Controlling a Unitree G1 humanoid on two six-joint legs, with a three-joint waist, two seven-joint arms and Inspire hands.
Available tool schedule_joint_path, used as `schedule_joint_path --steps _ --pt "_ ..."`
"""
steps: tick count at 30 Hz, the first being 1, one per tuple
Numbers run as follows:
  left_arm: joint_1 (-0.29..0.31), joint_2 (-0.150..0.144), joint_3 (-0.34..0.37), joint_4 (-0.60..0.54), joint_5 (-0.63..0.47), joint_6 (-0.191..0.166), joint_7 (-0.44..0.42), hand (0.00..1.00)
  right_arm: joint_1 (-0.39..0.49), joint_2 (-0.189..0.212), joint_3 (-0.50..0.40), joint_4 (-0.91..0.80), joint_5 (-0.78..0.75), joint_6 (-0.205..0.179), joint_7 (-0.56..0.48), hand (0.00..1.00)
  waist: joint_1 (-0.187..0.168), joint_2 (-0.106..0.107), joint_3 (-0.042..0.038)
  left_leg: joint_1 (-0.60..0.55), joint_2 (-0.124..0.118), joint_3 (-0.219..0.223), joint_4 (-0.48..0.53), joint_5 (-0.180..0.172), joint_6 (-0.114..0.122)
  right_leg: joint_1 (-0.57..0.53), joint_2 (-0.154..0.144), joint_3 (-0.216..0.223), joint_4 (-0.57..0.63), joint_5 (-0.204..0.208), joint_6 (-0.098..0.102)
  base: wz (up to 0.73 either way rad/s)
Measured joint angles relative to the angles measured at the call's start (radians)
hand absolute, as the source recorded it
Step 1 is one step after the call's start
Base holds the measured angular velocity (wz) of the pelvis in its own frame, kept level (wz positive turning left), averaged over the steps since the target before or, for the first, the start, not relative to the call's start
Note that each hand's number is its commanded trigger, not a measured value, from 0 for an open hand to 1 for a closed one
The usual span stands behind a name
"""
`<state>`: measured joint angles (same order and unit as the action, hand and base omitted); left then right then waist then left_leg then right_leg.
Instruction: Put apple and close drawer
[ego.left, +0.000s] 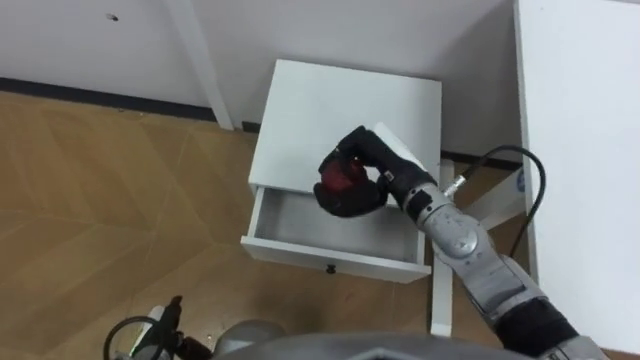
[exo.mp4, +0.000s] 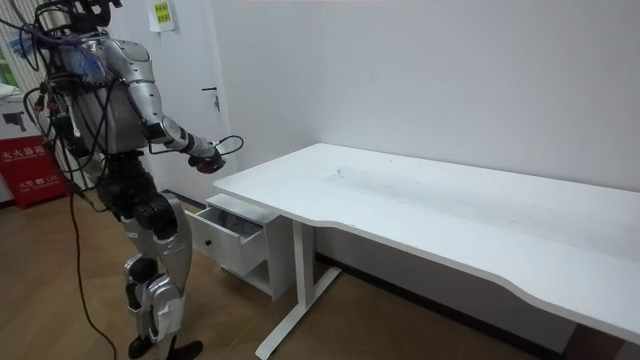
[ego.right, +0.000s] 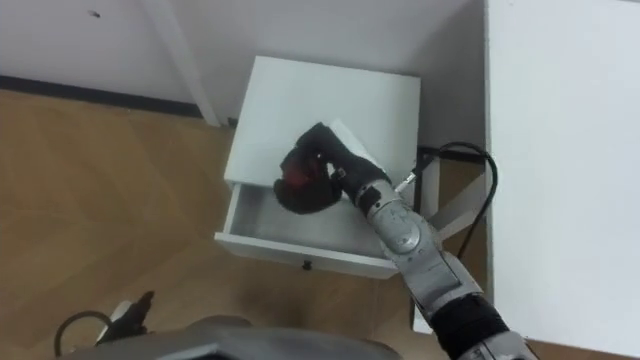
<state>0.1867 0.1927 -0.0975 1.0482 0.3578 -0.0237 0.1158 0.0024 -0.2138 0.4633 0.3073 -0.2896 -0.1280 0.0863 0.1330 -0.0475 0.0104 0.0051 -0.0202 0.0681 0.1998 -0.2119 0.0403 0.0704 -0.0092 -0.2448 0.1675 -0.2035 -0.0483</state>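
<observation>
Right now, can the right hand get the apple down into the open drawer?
Probably yes. The right hand, curled round the apple, hangs over the back of the drawer, which stands pulled open with nothing visible between them.

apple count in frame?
1. The apple is gripped in the right hand, above the open drawer of the white cabinet. The hand hides part of the drawer floor, so another could sit there.

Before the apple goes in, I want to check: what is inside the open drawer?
The visible drawer floor is bare white. The right hand, fingers curled round the red apple, covers its back part, so that area cannot be seen.
</observation>
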Motion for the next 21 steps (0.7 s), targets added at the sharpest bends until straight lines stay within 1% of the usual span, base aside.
schedule_joint_path --steps 2,4,5,6,9,12,21 --pt "-0.007 -0.002 -0.008 0.000 0.000 0.002 -0.003 0.00 0.002 0.000 0.006 0.029 0.000 0.000 0.004 1.00 0.000 0.000 0.0008 -0.006 -0.002 -0.009 0.000 0.000 0.000 -0.002 -0.001 -0.006 0.000 0.000 0.000 0.14" --pt "-0.014 -0.002 -0.007 0.000 0.000 0.002 -0.013 0.00 0.004 0.001 0.006 0.042 0.000 0.018 0.005 0.12 0.001 -0.001 0.0013 -0.019 -0.003 -0.014 0.005 0.000 0.001 -0.011 -0.002 -0.009 0.000 0.000 0.000 0.10" --pt "-0.015 -0.002 -0.007 0.000 0.000 0.002 -0.018 0.00 0.004 0.000 0.006 0.046 0.000 0.021 0.005 0.00 0.004 -0.002 0.0009 -0.031 -0.004 -0.015 0.007 0.000 0.001 -0.021 -0.003 -0.010 0.000 0.000 0.000 0.00" --pt "-0.016 -0.002 -0.008 0.000 0.000 0.003 -0.021 0.00 0.004 0.000 0.007 0.050 -0.001 0.021 0.005 0.00 0.006 -0.003 0.0019 -0.036 -0.005 -0.015 0.007 0.001 0.001 -0.026 -0.003 -0.009 0.000 0.000 0.000 0.00" --pt "-0.016 -0.002 -0.024 0.000 0.000 0.004 -0.022 0.00 0.002 0.002 0.015 0.068 -0.012 0.021 0.005 0.00 0.010 -0.005 0.0009 -0.050 -0.006 -0.017 0.009 0.001 0.002 -0.039 -0.004 -0.010 0.000 0.000 0.000 0.00" --pt "-0.017 -0.002 -0.025 -0.002 0.000 0.004 -0.022 0.00 0.003 0.002 0.025 0.071 -0.033 0.023 0.005 0.00 0.009 -0.004 0.0010 -0.053 -0.007 -0.021 0.011 0.001 0.002 -0.039 -0.005 -0.018 -0.001 0.000 0.000 0.03" --pt "-0.020 -0.002 -0.024 -0.007 0.006 0.004 -0.025 0.00 0.005 -0.001 0.025 0.076 -0.031 0.023 0.004 0.00 0.010 -0.004 0.0009 -0.065 -0.009 -0.032 0.017 0.001 0.002 -0.042 -0.006 -0.034 -0.001 0.000 0.000 0.06"
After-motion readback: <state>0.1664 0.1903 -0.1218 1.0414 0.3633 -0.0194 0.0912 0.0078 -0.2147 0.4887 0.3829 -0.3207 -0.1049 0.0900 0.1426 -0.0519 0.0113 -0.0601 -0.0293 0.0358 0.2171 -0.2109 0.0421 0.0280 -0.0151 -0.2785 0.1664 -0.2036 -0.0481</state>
